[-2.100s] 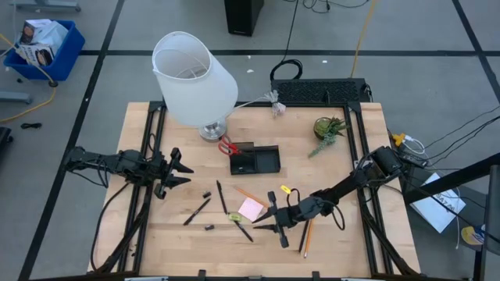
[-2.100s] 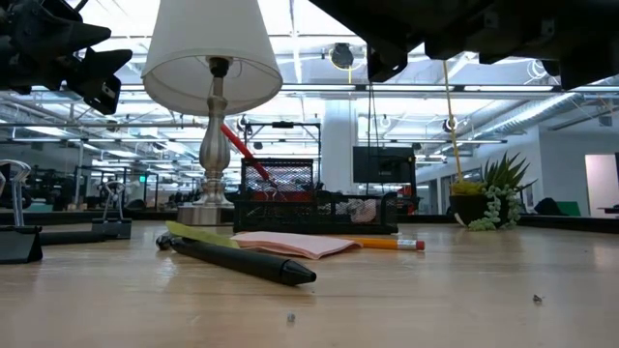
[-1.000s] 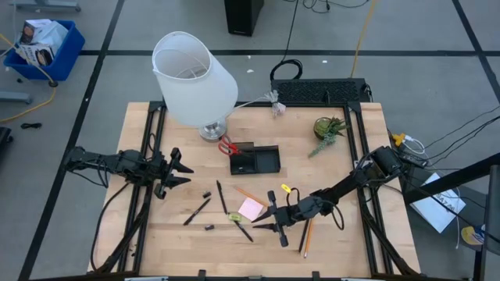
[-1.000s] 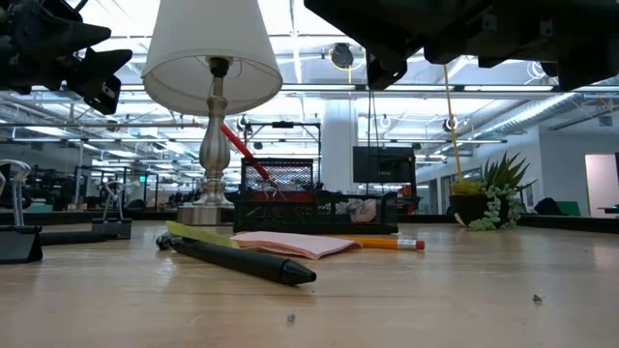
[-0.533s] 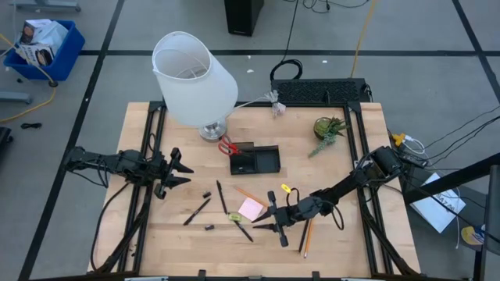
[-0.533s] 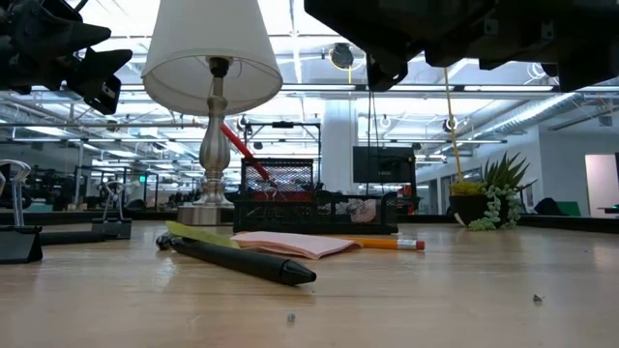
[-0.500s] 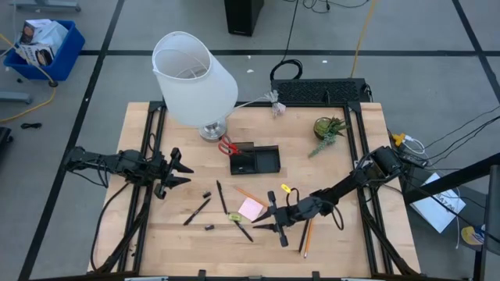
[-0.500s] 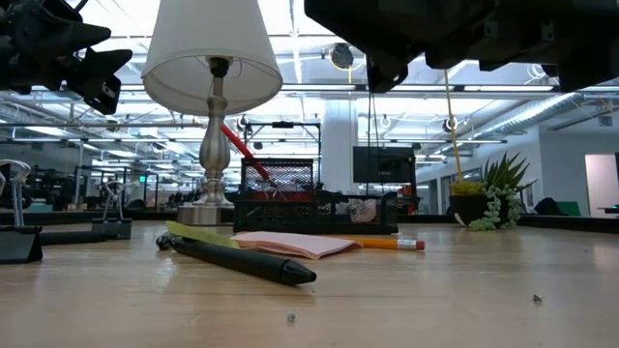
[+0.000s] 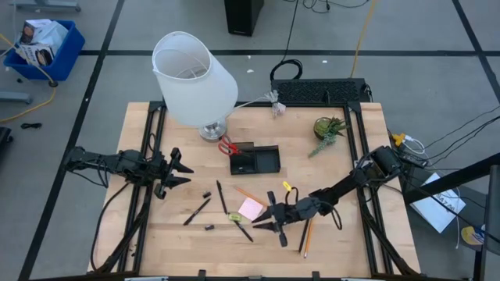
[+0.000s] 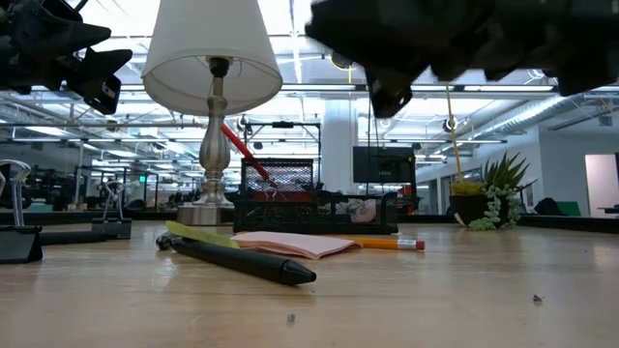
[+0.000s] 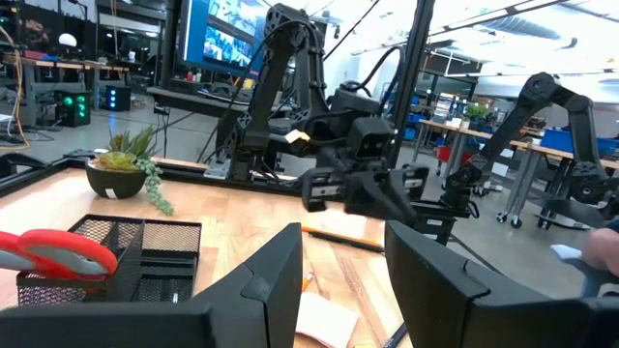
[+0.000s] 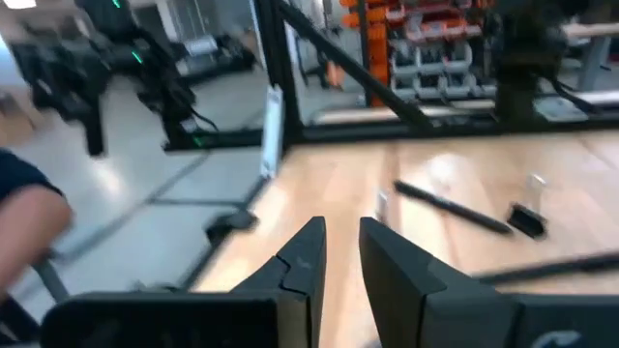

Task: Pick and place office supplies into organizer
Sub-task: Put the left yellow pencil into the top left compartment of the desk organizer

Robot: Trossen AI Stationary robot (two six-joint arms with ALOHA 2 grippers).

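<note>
The black mesh organizer (image 9: 255, 160) stands behind the table's middle. Red-handled scissors (image 9: 227, 146) stick up out of its left end. A pink sticky-note pad (image 9: 251, 208) lies flat on the table. Around it lie black pens (image 9: 221, 197), a yellow-green marker (image 9: 234, 217), an orange pencil (image 9: 248, 193) and small black clips (image 9: 209, 227). More pencils (image 9: 306, 236) lie near the front right. My right gripper (image 9: 266, 212) hovers open just right of the pad and touches nothing. My left gripper (image 9: 178, 173) waits open above the table's left side.
A white-shaded lamp (image 9: 195, 78) stands at the far left, close to the organizer. A small potted plant (image 9: 328, 129) sits at the far right. A small yellow tag sits on the right arm's cable. Bare wood lies along the near edge.
My right arm has started to move. In the low view it is now blurred and sits a little lower than half a second ago. The supplies on the table lie where they were.
</note>
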